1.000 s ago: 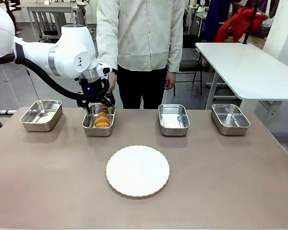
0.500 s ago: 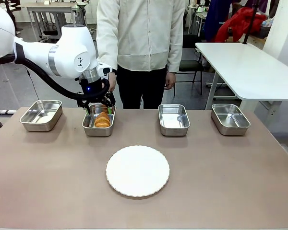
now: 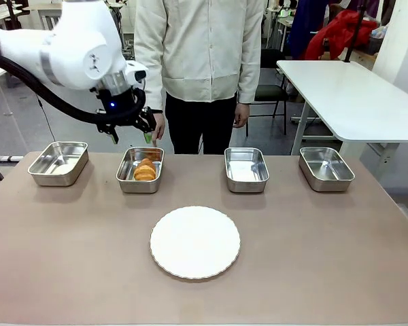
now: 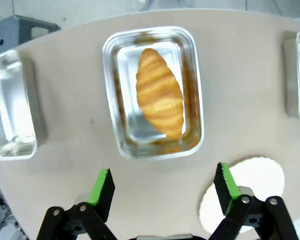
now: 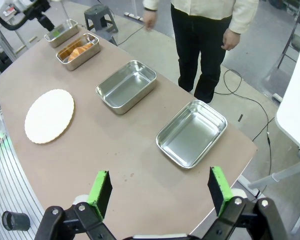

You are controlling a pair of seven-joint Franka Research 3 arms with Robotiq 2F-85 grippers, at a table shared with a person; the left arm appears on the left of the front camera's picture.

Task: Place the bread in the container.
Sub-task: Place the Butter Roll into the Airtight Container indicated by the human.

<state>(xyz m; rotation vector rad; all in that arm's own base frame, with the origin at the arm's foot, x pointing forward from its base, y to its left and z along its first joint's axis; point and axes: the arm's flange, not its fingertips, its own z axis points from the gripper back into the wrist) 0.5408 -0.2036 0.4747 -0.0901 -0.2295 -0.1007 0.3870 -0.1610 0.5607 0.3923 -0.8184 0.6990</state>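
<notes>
croissant (image 4: 160, 92): we see it lying inside the steel tray (image 4: 115, 125), second from the robot's left, tilted slightly across the tray floor
left gripper (image 3: 131, 136): fingers spread wide, holding nothing, hanging above the tray's far edge, clear of the croissant
right gripper (image 5: 160, 191): we read it as spread apart, empty, high above the table's right end
white plate (image 3: 194, 242): mid-table, well apart from the trays
person: standing at the far side, one hand (image 3: 241, 114) hanging at the side
</notes>
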